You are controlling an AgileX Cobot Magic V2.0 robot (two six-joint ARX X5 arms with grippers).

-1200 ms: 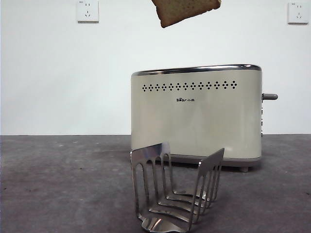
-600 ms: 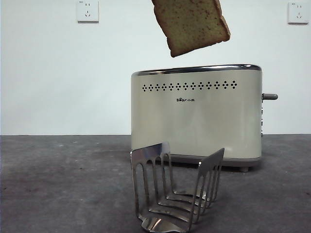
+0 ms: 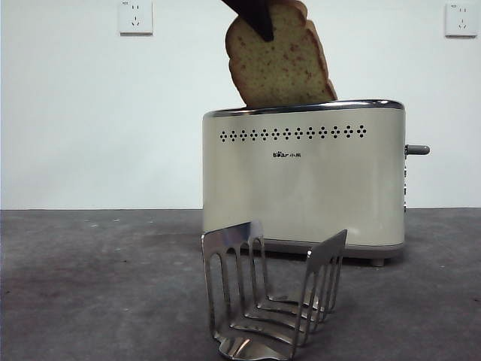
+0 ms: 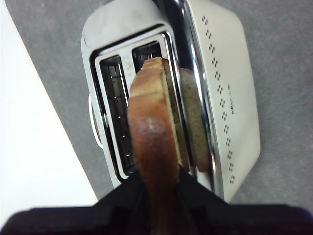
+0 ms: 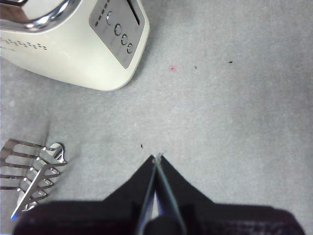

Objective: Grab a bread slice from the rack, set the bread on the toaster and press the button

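Front view: my left gripper (image 3: 255,15) pinches the bread (image 3: 279,64) by its crust from above, the slice tilted with its lower edge at the chrome rim of the toaster (image 3: 304,177). Left wrist view: my jaws are clamped on either side of the crust, the bread (image 4: 155,132) hanging over the slot nearer the holed side, close to the shiny bar that bounds it.

My judgement is that the risk lies in that lean. If the bottom corner lands on the bar or the rim instead of in the slot, the slice could jam, crumble, or twist in my grip as I lower it. Letting go while it is tilted could leave it propped half in, and the button (image 3: 418,150) on the narrow end would then push down on a crooked slice.

Right wrist view: my right gripper (image 5: 157,161) hangs over bare table (image 5: 234,122), jaws closed on nothing, with the rack (image 5: 30,169) and the toaster's panel end both in sight. The rack (image 3: 272,289) stands empty in front of the toaster.
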